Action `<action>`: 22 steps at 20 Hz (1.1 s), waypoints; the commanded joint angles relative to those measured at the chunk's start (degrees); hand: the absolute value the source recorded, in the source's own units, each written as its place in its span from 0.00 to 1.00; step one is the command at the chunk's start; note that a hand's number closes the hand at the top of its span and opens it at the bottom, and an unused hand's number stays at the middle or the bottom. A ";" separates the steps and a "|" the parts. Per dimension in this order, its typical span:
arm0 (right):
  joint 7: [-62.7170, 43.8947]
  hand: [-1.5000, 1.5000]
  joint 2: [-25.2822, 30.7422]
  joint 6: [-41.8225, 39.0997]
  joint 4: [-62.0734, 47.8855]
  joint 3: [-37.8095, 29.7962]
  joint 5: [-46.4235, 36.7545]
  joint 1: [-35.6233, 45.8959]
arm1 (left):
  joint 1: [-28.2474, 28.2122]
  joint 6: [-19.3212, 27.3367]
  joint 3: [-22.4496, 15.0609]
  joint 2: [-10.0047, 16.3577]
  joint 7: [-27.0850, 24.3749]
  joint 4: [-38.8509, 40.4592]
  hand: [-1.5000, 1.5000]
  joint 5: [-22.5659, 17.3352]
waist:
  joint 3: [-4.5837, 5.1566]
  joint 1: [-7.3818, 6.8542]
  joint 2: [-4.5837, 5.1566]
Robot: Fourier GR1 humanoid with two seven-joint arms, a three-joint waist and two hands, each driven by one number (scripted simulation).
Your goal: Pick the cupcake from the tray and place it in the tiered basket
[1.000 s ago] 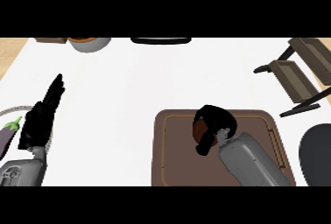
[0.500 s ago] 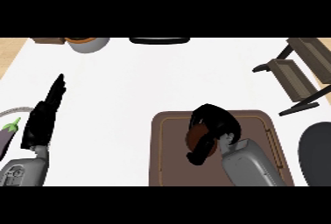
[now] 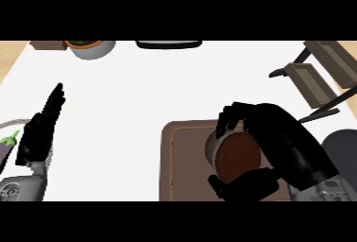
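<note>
Since 0.5 s ago: right robot hand (image 3: 286, 142) has turned and come up nearer the view, and now shows larger. The cupcake (image 3: 237, 153), mostly hidden before, now shows its brown top.

Right robot hand: closed round the cupcake, fingers (image 3: 233, 118) curled over its upper edge, thumb (image 3: 244, 184) under its lower edge. The pale wrapper shows at the cupcake's left side. Forearm enters from the lower right corner, slanting up and left.

Cupcake sits in that grasp over the right half of the brown tray (image 3: 185, 160), lower centre of frame. Cannot tell whether it is clear of the tray surface.

Basket (image 3: 320, 71) at the upper right, well apart from the cupcake.

Left robot hand (image 3: 42, 127): unchanged, at the left edge over the white worktop (image 3: 153, 85), fingers straight and together, pointing up-frame, holding nothing.
</note>
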State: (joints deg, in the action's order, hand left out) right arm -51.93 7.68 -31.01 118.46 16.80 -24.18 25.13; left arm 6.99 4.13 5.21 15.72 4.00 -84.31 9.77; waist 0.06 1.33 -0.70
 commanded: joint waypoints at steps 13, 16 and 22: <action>-8.75 1.00 18.91 -4.95 1.60 -28.23 8.37 31.64 | 2.54 -2.79 1.57 1.58 -0.07 1.32 0.50 -1.63 | 0.07 -0.82 0.36; -7.79 1.00 24.43 -9.15 -4.79 -32.12 14.99 35.30 | 1.70 -0.19 -0.14 -0.62 0.36 0.56 0.50 0.70 | 0.03 -0.57 0.27; -2.37 1.00 27.26 -6.90 -16.27 -35.26 19.20 37.67 | 2.28 -0.54 -0.55 -0.63 3.73 -2.73 0.50 1.18 | -0.04 -1.50 0.49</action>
State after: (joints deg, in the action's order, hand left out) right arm -51.80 33.19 -36.38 106.12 -17.02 -7.55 61.79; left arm 8.90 4.18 4.29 14.17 4.42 -83.81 10.97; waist 0.08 0.20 -0.25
